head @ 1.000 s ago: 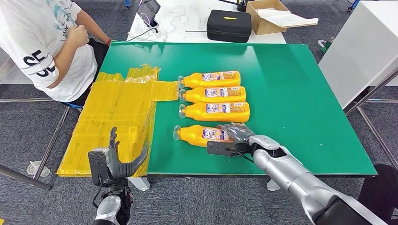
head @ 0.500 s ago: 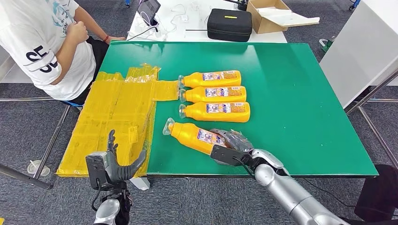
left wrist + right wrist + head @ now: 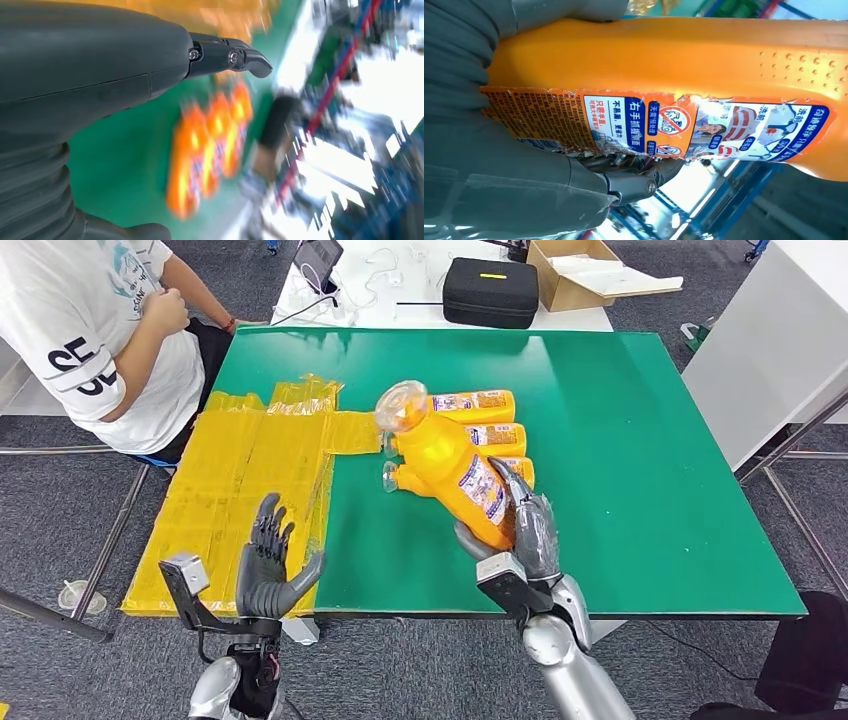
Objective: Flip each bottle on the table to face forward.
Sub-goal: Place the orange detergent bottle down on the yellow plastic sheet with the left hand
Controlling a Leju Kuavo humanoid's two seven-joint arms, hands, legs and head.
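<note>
Right robot hand (image 3: 527, 540) grips the orange bottle (image 3: 455, 468) at its base, lifted at frame centre.
We judge it stiff, smooth, maybe slippery; we hold low over the label. Left robot hand (image 3: 268, 565) is spread.

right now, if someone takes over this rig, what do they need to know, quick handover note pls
Right hand: grips the base end of one orange plastic bottle, lifted off the green table, clear cap end tilted up and away from the robot, its label toward the head camera.
Left hand: holds nothing, fingers apart, raised near the yellow plastic sheets at the table's left edge.
Three more orange bottles lie in a row behind the lifted one, caps to the left, partly hidden.
Done: one bottle picked up.
Left: turn it, set it down, then check the other three.
</note>
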